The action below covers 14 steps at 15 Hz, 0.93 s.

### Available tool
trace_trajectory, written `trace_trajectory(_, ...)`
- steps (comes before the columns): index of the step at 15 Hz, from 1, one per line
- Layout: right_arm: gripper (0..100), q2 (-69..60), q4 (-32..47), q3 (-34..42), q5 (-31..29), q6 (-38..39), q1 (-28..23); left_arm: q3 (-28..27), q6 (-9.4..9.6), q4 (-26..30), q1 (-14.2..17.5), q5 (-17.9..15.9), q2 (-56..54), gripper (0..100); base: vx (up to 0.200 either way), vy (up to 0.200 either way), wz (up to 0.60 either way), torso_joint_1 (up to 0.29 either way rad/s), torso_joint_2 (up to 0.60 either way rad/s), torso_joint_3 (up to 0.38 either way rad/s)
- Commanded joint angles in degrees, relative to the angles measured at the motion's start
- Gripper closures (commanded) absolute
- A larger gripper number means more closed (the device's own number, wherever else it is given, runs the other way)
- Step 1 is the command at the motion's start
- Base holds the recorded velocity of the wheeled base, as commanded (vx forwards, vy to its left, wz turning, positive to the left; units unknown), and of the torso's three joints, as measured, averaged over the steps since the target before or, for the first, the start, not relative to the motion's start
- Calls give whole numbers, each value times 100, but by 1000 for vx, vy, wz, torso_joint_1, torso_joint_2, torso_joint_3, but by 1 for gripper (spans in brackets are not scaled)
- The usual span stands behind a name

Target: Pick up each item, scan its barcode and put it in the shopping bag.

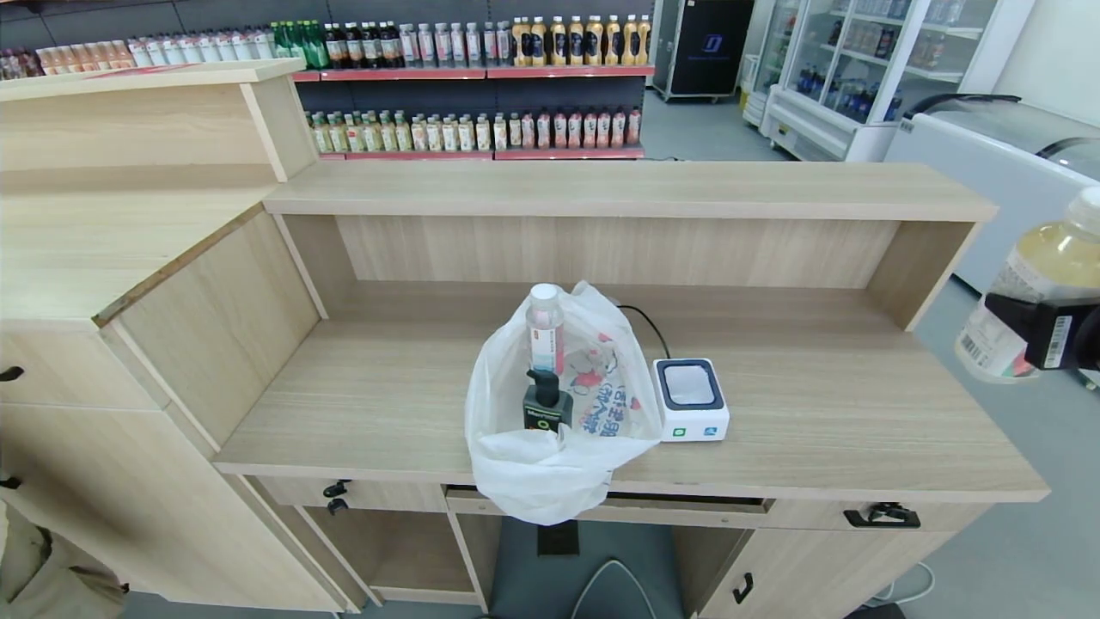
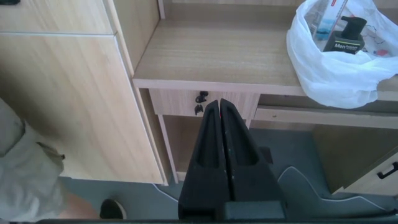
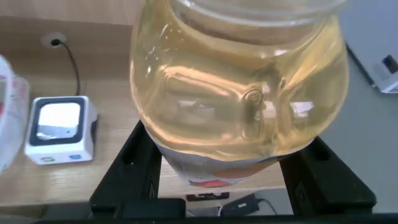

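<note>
down at the left, below the counter (image 1: pixel 361 404) edge, my left gripper (image 2: pixel 220 106) is pressed fully closed, holding nothing. mid-counter, the shopping bag (image 1: pixel 550 468) holds a clear bottle (image 1: pixel 545 331) and a pump bottle (image 1: pixel 546 406), with the scanner (image 1: pixel 690 397) just beside it. far right, off the counter, my right gripper (image 1: pixel 1023 331) clamps a yellow drink bottle (image 1: pixel 1053 258).

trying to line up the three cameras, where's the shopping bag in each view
head: shopping bag in the middle of the wooden counter, front hanging over its edge, scanner beside it on the robot's right
left wrist: shopping bag on the counter's front edge, pump bottle inside
right wrist: sliver of shopping bag at the frame's edge, next to the scanner
shared landmark: the wooden counter
</note>
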Motion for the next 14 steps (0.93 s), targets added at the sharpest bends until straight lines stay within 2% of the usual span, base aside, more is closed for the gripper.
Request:
trace_trajectory(1,100,417,-324,128,-193,-188,-117,0,1,0,4,2,-2,100,0,0,0,0,0,0)
trace_trajectory(5,100,655,-1440,506,-272,-1173,-355,0,1,0,4,2,-2,100,0,0,0,0,0,0)
trace_trajectory(9,100,787,-1519,550,-228,-2289,-750,0,1,0,4,2,-2,100,0,0,0,0,0,0)
trace_trajectory(11,100,910,-1519,524,62,-2781,-899,0,1,0,4,2,-2,100,0,0,0,0,0,0)
trace_trajectory(12,100,954,-1519,559,229,-2904,-908,0,1,0,4,2,-2,100,0,0,600,2,-2,-2)
trace_trajectory(14,100,1059,-1677,576,194,-3264,-899,0,1,0,4,2,-2,100,0,0,600,2,2,2)
